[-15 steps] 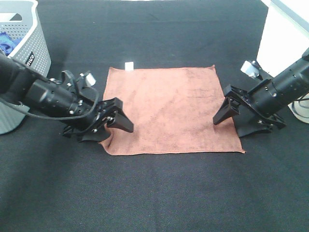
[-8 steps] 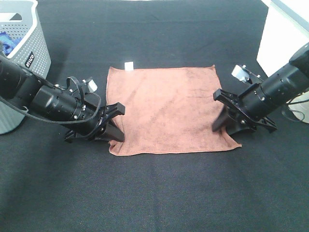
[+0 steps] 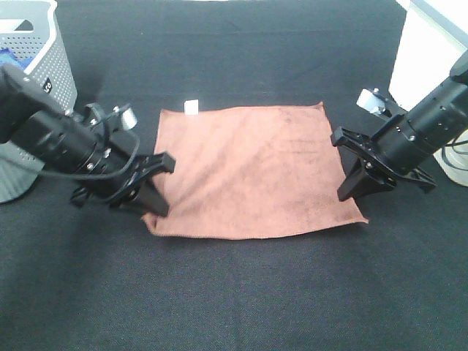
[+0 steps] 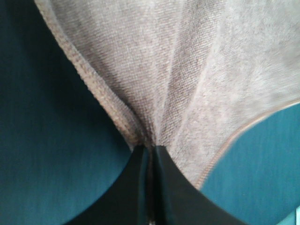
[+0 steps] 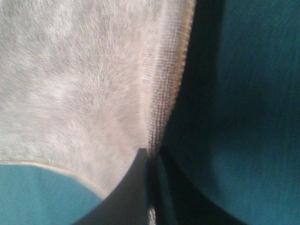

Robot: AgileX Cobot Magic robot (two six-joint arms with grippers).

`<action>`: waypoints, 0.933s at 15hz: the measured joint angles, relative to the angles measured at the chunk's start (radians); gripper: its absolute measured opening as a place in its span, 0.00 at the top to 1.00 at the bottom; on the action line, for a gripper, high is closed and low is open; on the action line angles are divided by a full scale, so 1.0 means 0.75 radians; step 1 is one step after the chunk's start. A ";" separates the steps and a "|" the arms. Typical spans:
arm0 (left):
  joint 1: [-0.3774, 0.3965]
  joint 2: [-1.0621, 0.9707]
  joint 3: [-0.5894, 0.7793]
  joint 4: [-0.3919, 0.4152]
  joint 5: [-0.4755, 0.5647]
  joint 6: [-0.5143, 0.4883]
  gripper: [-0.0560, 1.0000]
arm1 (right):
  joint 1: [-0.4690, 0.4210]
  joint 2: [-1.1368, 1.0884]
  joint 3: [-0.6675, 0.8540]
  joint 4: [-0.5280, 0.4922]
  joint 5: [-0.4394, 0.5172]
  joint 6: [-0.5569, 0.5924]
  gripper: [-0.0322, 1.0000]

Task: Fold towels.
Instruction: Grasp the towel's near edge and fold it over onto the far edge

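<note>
The terracotta towel [image 3: 252, 172] lies spread in the middle of the black table, with its small white tag [image 3: 192, 107] at the far edge. My left gripper [image 3: 155, 210] is shut on the towel's left edge near the near-left corner. The left wrist view shows its fingers [image 4: 140, 187] pinching a bunched fold of the cloth [image 4: 187, 70]. My right gripper [image 3: 348, 193] is shut on the right edge near the near-right corner. The right wrist view shows its fingers [image 5: 140, 192] clamped on the stitched hem of the cloth [image 5: 84, 84].
A grey perforated basket [image 3: 51, 69] stands at the back left, behind my left arm, with something blue [image 3: 7, 57] inside. A white box [image 3: 428, 55] stands at the back right. The black table cover [image 3: 241, 292] extends in front of the towel.
Both grippers have closed on the towel's side edges. My left gripper has shifted left, drawing the near-left corner outward and stretching the cloth.
</note>
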 joint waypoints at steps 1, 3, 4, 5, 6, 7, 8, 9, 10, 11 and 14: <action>0.000 -0.035 0.063 0.012 0.003 -0.008 0.93 | 0.004 -0.024 0.039 -0.007 0.007 0.015 0.97; 0.000 -0.116 0.192 0.015 0.003 -0.015 0.93 | 0.004 -0.068 0.153 -0.004 0.008 0.020 0.97; 0.000 -0.180 0.291 0.012 -0.004 -0.015 0.93 | 0.004 -0.111 0.240 0.024 0.008 0.019 0.97; 0.000 -0.219 0.344 0.005 -0.027 -0.012 0.93 | 0.004 -0.143 0.273 0.045 0.007 0.005 0.97; -0.001 -0.259 0.369 -0.001 -0.053 0.003 0.93 | 0.007 -0.168 0.287 0.065 0.003 -0.019 0.97; -0.001 -0.296 0.372 -0.012 -0.081 0.016 0.93 | 0.007 -0.187 0.288 0.076 -0.007 -0.041 0.97; -0.001 -0.324 0.364 -0.016 -0.107 0.019 0.93 | 0.007 -0.204 0.277 0.085 -0.028 -0.055 0.97; -0.001 -0.339 0.339 -0.020 -0.125 0.020 0.93 | 0.007 -0.209 0.247 0.088 -0.033 -0.065 0.97; -0.001 -0.341 0.305 -0.020 -0.152 0.020 0.93 | 0.007 -0.209 0.200 0.088 -0.037 -0.077 0.97; -0.001 -0.341 0.305 -0.020 -0.152 0.020 0.93 | 0.007 -0.209 0.200 0.088 -0.037 -0.077 0.97; -0.001 -0.341 0.185 0.003 -0.299 0.020 0.93 | 0.007 -0.159 -0.028 0.095 -0.040 -0.083 0.97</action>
